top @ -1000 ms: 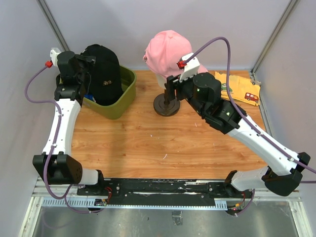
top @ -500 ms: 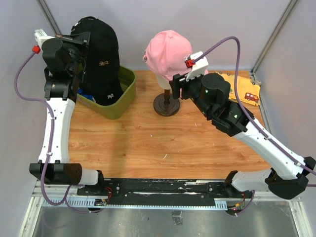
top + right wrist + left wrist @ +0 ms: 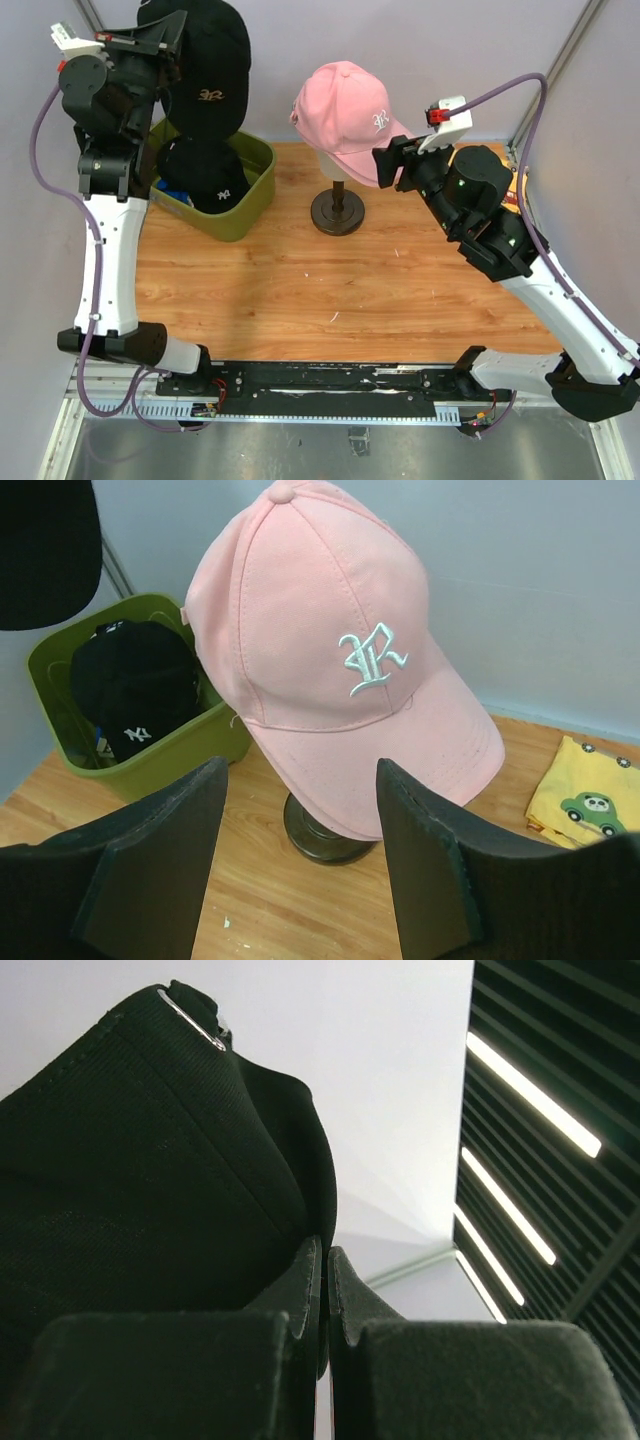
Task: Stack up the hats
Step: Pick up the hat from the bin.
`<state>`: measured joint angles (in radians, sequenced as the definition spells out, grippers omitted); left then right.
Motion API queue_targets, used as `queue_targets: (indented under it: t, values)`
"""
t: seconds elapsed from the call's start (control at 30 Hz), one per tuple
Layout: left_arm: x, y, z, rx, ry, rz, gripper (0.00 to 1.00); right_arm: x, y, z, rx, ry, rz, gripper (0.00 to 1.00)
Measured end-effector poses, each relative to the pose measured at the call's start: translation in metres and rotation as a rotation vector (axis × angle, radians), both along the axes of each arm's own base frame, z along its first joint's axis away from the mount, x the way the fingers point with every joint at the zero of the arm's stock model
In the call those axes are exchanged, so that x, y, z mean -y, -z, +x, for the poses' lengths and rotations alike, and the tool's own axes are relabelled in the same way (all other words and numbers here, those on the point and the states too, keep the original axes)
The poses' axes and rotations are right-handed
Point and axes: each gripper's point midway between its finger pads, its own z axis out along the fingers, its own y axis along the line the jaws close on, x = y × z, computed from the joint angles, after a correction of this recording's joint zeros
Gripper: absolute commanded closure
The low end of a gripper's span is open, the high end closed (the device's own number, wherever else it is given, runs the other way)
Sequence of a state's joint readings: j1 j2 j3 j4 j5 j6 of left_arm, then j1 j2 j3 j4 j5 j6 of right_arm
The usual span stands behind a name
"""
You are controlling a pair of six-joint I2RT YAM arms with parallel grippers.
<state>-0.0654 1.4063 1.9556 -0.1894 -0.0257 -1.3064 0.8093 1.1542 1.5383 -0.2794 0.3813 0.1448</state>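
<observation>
Caps first: a black fabric baseball cap with a small gold embroidered logo [image 3: 205, 60] hangs high in the upper left of the overhead frame, above the olive-green plastic bin [image 3: 258, 190]. The left jaws pinch a fold of its cloth; the left wrist view shows them pressed together on black fabric. We judge it is held aloft to clear the bin wall and travel toward the stack.

That stack begins with the pink fabric baseball cap [image 3: 340, 110], seated on a cream mannequin head [image 3: 334, 166]. Its dark round stand [image 3: 337, 213] rests on the wooden surface [image 3: 300, 290] at upper centre, and the head gives the caps a form to nest over. A second black fabric cap [image 3: 200, 172] lies in the bin, with a sliver of bright blue [image 3: 172, 190] beside it, too hidden to name.

The right jaws are spread wide and hold nothing, hovering just right of the pink brim; we take it they are posed to steady or receive.

Readable marks: a white Gothic "R" on the pink front panel and a white "NY" on the cap in the bin. The gold logo on the high cap looks like a stylized "R". A yellow cloth [image 3: 585, 800] at lower right of the right wrist view bears a green car with a panda, no words.
</observation>
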Motion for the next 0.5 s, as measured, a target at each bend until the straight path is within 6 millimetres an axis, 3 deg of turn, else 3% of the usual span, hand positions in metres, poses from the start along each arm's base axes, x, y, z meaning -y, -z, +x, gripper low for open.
queue_targets:
  t: [0.27,0.5]
  values:
    - [0.052,-0.023,0.004,0.034,0.167,-0.079,1.0,0.007,0.018,0.006,-0.048,-0.035,0.075,0.31]
    - [0.101,-0.044,-0.009,0.071,0.313,-0.134,1.0,0.005,0.019,0.001,-0.059,-0.118,0.203,0.29]
